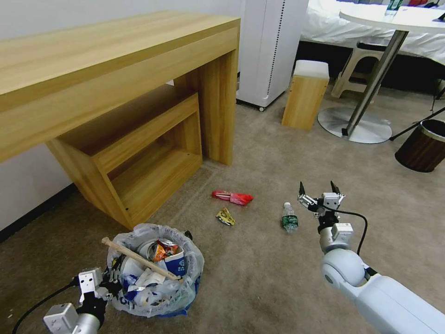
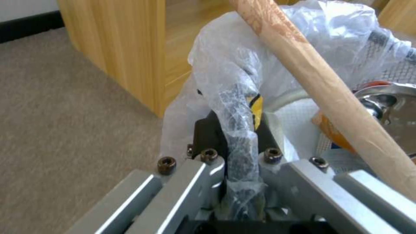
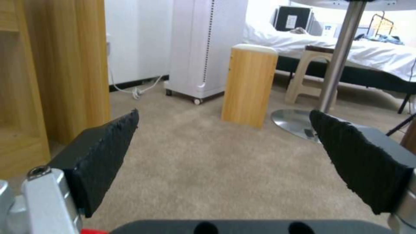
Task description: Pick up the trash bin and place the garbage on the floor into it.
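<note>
A: Where is the trash bin [image 1: 155, 273], and how do I hold it?

B: It sits on the floor [image 1: 259, 278], the beige carpet, just in front of the open end of the low wooden shelf unit [image 1: 139, 157] under the wooden desk [image 1: 106, 60]. My left gripper [image 1: 111, 277] is clenched on its rim; in the left wrist view the fingers [image 2: 208, 136] pinch a fold of the translucent bag [image 2: 229, 74] over the rim.

A: What does the bin contain?

B: It is nearly full: a wooden stick [image 1: 139, 258] lies slanted across the top, one end jutting past the rim towards the shelf unit, above an orange wrapper [image 1: 163, 250], a blue-white cup [image 1: 178, 264] and white items I cannot tell apart.

A: And my right gripper [image 1: 317, 190]?

B: Released. Its two black fingertips stand wide apart with nothing between them, held over the carpet just beside the plastic bottle [image 1: 289, 218]. In the right wrist view the ribbed pads [image 3: 108, 152] frame bare carpet.

A: What garbage lies on the floor?

B: Three pieces, well apart from the bin: the plastic bottle, lying on its side with a green label; a red wrapper [image 1: 232, 197]; and a yellow wrapper [image 1: 225, 216] near it, closer to the bin.

A: What is farther off?

B: A white cabinet on casters [image 1: 269, 51], a small wooden stool [image 1: 306, 95], a round white table [image 1: 394, 18] on a metal foot, and a dark brown round bin [image 1: 422, 146].
</note>
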Available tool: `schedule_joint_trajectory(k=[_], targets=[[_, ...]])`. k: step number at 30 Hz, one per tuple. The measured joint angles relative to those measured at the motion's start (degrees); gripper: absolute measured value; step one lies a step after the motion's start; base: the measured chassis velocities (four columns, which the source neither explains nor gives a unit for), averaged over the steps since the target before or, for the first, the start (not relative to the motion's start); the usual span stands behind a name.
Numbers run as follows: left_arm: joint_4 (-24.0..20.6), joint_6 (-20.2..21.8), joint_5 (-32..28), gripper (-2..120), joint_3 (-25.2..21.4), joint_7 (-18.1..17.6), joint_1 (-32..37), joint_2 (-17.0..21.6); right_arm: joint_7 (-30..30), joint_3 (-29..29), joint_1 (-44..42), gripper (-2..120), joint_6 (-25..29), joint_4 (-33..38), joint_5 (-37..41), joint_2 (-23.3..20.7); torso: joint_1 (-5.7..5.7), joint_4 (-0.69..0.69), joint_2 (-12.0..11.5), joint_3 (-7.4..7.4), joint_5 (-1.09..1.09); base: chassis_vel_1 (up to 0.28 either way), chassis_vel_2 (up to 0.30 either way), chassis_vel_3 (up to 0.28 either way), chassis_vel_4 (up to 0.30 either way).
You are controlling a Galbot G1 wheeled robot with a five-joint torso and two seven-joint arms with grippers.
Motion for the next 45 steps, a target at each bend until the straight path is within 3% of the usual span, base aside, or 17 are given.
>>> schedule_joint_trajectory(k=[14, 30, 45], targets=[[0.0, 0.3, -0.4, 3, 0.5, 0.0, 0.2, 0.7, -0.4, -0.8, 0.8, 100, 0.7, -1.1, -0.7, 0.6, 0.01, 0.0, 0.0, 0.02, 0.01, -0.137, 0.135, 0.135, -0.137], [-1.4, 2.4, -2.3, 3, 0.6, 1.7, 1.7, 5.0, -2.5, -3.3, 2.8, 100, 1.8, -2.2, -0.4, 0.7, 0.01, 0.0, 0.0, 0.0, 0.0, -0.007, 0.012, 0.003, -0.007], [-0.5, 2.4, -2.3, 3, 0.6, 1.7, 1.2, 4.7, -3.3, -3.9, 2.4, 100, 2.8, -2.5, -0.7, 1.3, 0.01, 0.0, 0.0, 0.01, 0.0, -0.061, 0.062, 0.055, -0.047]])
